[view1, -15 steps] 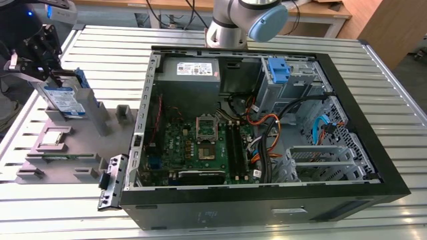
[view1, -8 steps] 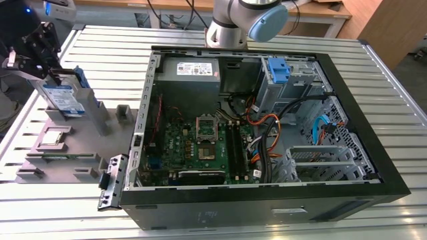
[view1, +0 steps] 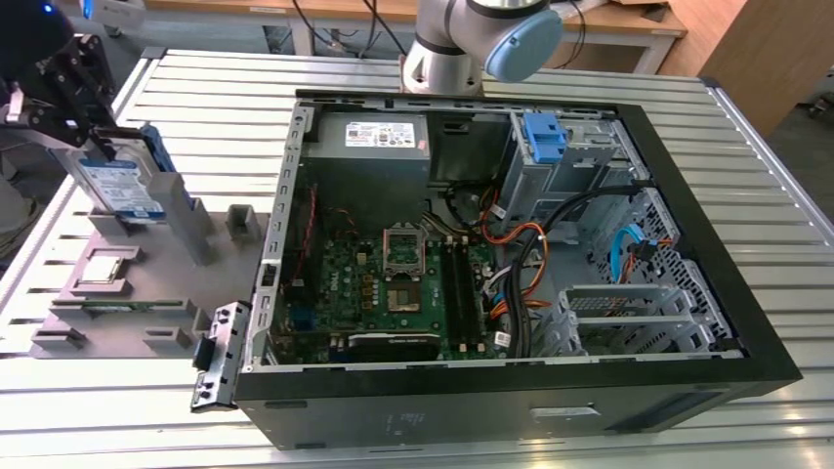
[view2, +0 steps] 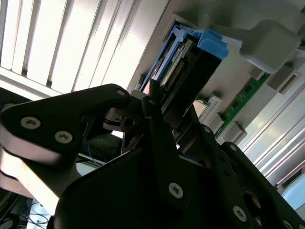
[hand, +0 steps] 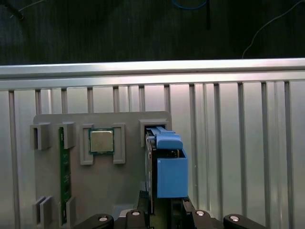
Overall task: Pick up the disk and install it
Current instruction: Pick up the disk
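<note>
1. Far over on the exterior view's left, the hand [view1: 86, 135] sits on the upper end of the disk [view1: 120, 182]. In the first wrist view its fingers [hand: 141, 210] are drawn in against both flat faces. I judge it clamped on the disk, with nothing else in its grip.
2. The disk stands on end at a slot of the grey holder [view1: 156, 293]. Whether its lower edge is seated or just clear, I can't tell. In the exterior view its long axis runs from 11 o'clock down to 5 o'clock, slightly tilted, so the disk lies at 5 o'clock from the hand.
3. A processor chip [view1: 104, 266] lies flat on the holder at 6 o'clock of the disk, apart from it.
4. Moving right, the open computer case [view1: 456, 410] lies on the slatted surface [view1: 195, 88], at 3 o'clock of the disk and well apart.
5. Inside the case, a blue bracket [view1: 544, 137] sits by the drive bay, between 2 and 3 o'clock from the disk. As I read it, the pick-up is under way and the install is not yet done.
</note>
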Action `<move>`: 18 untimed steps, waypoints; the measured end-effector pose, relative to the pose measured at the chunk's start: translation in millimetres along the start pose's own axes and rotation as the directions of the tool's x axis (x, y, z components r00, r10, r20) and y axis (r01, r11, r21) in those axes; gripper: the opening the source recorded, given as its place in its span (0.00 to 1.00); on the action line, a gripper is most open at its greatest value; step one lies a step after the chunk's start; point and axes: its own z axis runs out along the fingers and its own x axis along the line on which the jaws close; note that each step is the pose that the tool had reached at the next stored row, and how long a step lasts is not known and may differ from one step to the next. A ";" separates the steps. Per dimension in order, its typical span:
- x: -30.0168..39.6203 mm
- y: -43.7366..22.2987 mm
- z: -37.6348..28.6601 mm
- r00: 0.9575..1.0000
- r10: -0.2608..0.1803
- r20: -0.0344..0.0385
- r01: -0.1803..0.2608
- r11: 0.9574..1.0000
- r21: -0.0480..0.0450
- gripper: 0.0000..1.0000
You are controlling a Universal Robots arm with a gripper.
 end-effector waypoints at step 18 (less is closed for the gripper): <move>-0.3 -0.1 -4.6 1.000 0.000 0.000 0.000 1.000 0.000 0.35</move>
